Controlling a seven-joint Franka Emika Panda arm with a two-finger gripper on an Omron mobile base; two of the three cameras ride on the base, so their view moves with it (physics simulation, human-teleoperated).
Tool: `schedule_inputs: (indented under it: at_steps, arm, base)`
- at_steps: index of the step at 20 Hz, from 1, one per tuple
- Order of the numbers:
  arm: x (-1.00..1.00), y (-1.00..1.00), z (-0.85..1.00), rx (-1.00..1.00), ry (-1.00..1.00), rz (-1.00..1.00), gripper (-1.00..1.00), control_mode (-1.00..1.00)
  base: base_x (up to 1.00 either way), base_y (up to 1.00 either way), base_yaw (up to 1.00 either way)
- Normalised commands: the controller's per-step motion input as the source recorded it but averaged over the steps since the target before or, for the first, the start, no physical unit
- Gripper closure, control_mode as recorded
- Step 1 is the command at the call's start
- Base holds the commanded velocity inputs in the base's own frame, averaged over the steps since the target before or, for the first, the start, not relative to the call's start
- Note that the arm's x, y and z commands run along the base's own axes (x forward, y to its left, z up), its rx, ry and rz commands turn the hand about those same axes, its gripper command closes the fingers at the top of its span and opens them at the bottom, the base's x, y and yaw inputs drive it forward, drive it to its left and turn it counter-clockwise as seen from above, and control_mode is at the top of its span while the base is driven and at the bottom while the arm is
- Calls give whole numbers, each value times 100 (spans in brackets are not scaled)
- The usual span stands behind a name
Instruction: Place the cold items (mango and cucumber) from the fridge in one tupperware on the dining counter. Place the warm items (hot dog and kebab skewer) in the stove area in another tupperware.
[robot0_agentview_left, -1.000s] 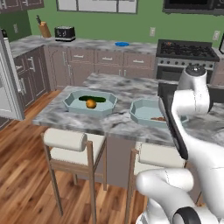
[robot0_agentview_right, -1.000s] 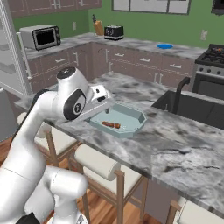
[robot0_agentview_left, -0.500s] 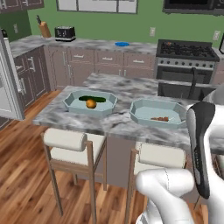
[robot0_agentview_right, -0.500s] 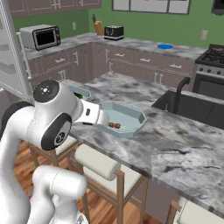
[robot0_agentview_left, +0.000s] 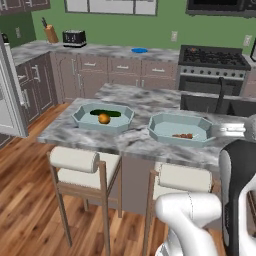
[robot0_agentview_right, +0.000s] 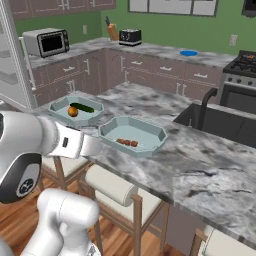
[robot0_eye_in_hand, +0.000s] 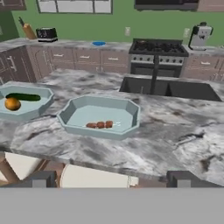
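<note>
On the dining counter (robot0_agentview_left: 131, 144) stand two pale blue tupperwares. In the left tupperware (robot0_agentview_left: 80, 116) lie the orange mango (robot0_agentview_left: 103, 118) and the dark green cucumber (robot0_agentview_left: 106, 113). The right tupperware (robot0_eye_in_hand: 74, 114) holds the kebab skewer (robot0_eye_in_hand: 99, 124) alone. My gripper (robot0_eye_in_hand: 113, 178) is open and holds nothing. It is held level well above the counter's near edge, facing that tray. The hot dog is out of view. The fridge (robot0_agentview_left: 7, 90) stands at the far left, and the stove (robot0_agentview_left: 215, 57) is at the back right.
Two cushioned stools (robot0_agentview_left: 75, 160) (robot0_agentview_left: 186, 178) stand under the counter's near edge, below my hand. A black sink with a faucet (robot0_eye_in_hand: 154, 72) is set in the counter behind the trays. A blue plate (robot0_agentview_left: 139, 50), a toaster (robot0_agentview_left: 74, 37) and a knife block sit on the back worktop.
My arm has swung down from above the right tupperware and drawn back to the counter's near edge. The gripper stays open. The trays and food have not moved.
</note>
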Motion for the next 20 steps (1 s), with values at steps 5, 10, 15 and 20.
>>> schedule_inputs:
  at_steps: [5, 10, 15, 20]
  arm:
    - [-23, 1, 15, 0, 0, 0, -100, 100]
    - [0, 0, 0, 0, 0, 0, -100, 100]
    - [0, 0, 0, 0, 0, 0, -100, 100]
    - [0, 0, 0, 0, 0, 0, -100, 100]
  base:
    - [-53, -8, 0]
    - [-100, -41, -6]
    - [-73, -69, 0]
    - [-27, -74, 0]
